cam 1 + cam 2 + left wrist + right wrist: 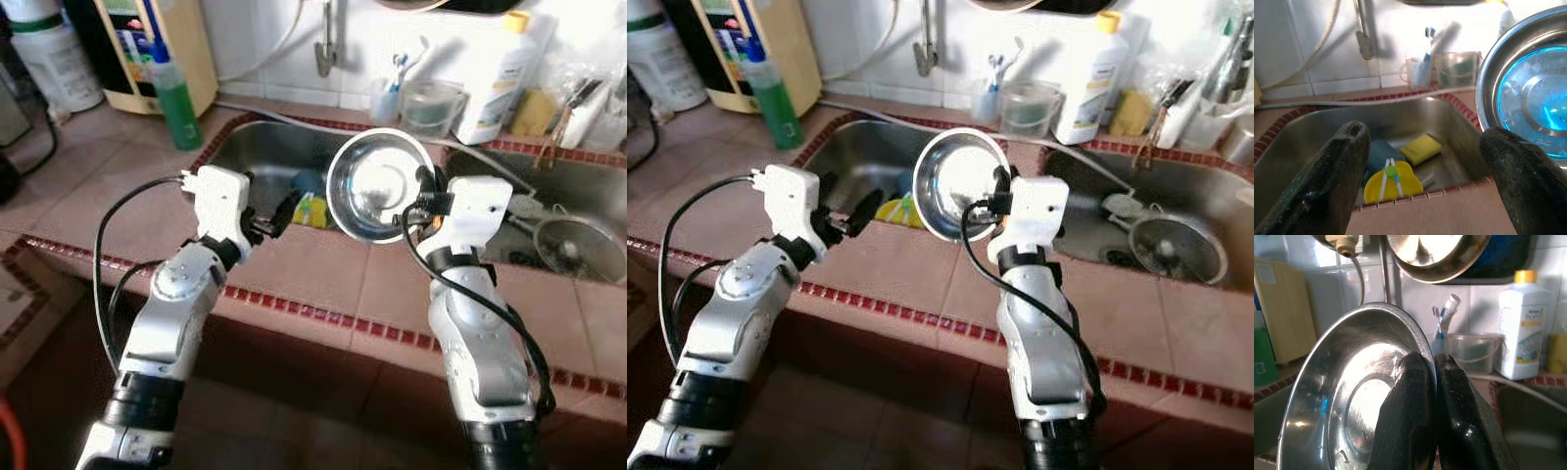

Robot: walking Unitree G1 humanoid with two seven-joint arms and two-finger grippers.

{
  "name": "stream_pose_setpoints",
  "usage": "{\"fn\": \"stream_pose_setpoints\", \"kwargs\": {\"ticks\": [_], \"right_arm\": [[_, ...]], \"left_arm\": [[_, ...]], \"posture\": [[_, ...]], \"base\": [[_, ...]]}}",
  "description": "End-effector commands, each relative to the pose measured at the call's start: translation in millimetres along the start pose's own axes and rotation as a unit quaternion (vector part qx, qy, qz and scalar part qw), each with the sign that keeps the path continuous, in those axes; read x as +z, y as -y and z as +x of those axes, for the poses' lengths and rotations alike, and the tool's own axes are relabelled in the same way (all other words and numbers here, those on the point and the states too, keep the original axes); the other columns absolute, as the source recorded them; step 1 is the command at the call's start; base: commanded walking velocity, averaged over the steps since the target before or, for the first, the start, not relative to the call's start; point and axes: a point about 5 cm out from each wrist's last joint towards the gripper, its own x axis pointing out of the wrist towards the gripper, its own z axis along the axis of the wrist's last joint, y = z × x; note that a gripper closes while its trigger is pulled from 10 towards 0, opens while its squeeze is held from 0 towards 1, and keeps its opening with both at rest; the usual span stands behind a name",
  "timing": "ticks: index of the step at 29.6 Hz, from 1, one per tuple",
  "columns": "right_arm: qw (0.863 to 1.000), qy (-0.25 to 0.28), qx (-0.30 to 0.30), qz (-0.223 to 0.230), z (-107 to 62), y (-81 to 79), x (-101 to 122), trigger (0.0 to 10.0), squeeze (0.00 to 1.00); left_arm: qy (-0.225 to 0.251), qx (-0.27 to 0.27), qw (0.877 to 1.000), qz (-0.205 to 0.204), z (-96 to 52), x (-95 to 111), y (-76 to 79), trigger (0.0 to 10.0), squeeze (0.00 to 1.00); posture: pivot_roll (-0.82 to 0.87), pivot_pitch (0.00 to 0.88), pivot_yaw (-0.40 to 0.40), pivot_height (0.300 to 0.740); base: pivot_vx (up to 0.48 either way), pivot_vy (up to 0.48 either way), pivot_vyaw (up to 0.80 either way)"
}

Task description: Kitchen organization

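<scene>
2 sink basins (260, 147); 1 steel bowl (377, 184); 1 green bottle (177, 103); 1 white bottle (498, 83)

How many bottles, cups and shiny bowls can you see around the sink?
Bottles: 2, a green bottle and a white bottle
Cups: 2, a small cup with toothbrushes and a clear cup
Shiny bowls: 1, the steel bowl in the right gripper
Total: 5
</scene>
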Motion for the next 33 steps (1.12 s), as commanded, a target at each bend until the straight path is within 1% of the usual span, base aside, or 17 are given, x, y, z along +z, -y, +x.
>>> {"fn": "stream_pose_setpoints", "kwargs": {"ticks": [1,4,8,11,14,17,33], "right_arm": [[1.0,0.014,0.0,0.0,-0.1,-0.2,5.4,10.0,0.0],[1.0,0.014,0.002,0.001,0.0,-0.9,5.2,10.0,0.0],[1.0,0.014,0.003,0.001,0.1,-1.4,4.8,10.0,0.0],[1.0,0.014,0.004,0.0,-0.2,-1.4,4.6,10.0,0.0],[1.0,0.013,0.003,-0.001,-0.7,-1.1,4.3,10.0,0.0],[1.0,0.013,0.003,-0.002,-1.1,-0.9,3.9,10.0,0.0],[1.0,0.012,0.002,0.0,-1.6,-3.3,3.6,10.0,0.0]], "left_arm": [[0.011,-0.007,1.0,0.01,-0.7,5.0,1.8,10.0,0.0],[0.016,-0.01,1.0,0.018,-1.4,6.5,3.3,10.0,0.0],[0.001,-0.013,0.999,0.03,-2.6,3.1,1.9,10.0,0.0],[-0.003,-0.022,0.999,0.047,-4.1,2.0,-0.1,10.0,0.0],[-0.002,-0.034,0.998,0.052,-5.4,2.6,-1.0,10.0,0.0],[-0.003,-0.035,0.998,0.056,-5.9,2.6,-2.1,10.0,0.0],[-0.004,-0.04,0.997,0.066,-5.4,4.3,-5.9,10.0,0.0]], "posture": [[-0.2,0.051,0.071,0.74],[-0.19,0.05,0.071,0.74],[-0.19,0.046,0.069,0.74],[-0.19,0.046,0.069,0.74],[-0.19,0.049,0.067,0.74],[-0.19,0.049,0.067,0.74],[-0.19,0.066,0.072,0.74]], "base": [[0.0,0.0,0.0],[0.0,0.0,0.0],[0.0,0.0,0.0],[0.0,0.0,0.0],[0.0,0.0,0.0],[0.0,0.0,0.0],[0.407,0.0,0.0]]}}
